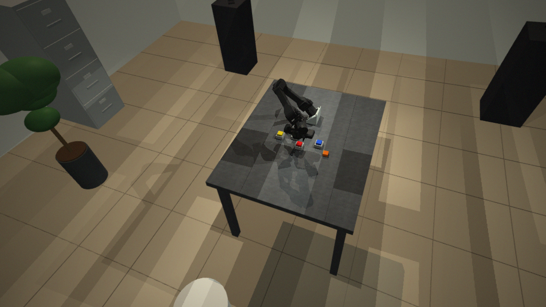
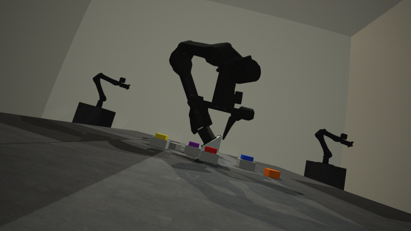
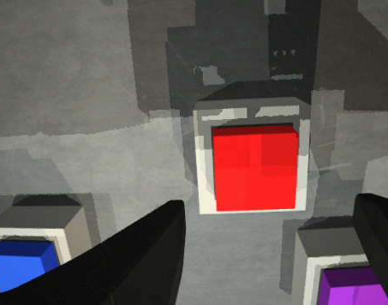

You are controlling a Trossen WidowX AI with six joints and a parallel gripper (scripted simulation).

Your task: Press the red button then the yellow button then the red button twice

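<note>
The red button (image 1: 299, 143) (image 2: 211, 149) (image 3: 256, 171) stands in a white housing, its cap raised. The yellow button (image 1: 280, 133) (image 2: 161, 136) is to its left in the top and exterior views, cap also raised, and is out of the wrist view. My gripper (image 2: 211, 134) (image 3: 269, 211) is open and empty, its fingers part-way apart. It hangs above the buttons, with the red cap between and ahead of the fingertips in the wrist view. In the exterior view one finger is lost against the dark arm. No contact with the red cap shows.
A blue button (image 1: 318, 142) (image 2: 246, 157) (image 3: 22, 261) and an orange block (image 1: 325, 153) (image 2: 272, 173) stand right of red in the top and exterior views. A purple button (image 2: 194, 144) (image 3: 355, 291) is close to red. A pale block (image 2: 174, 145) lies between yellow and purple.
</note>
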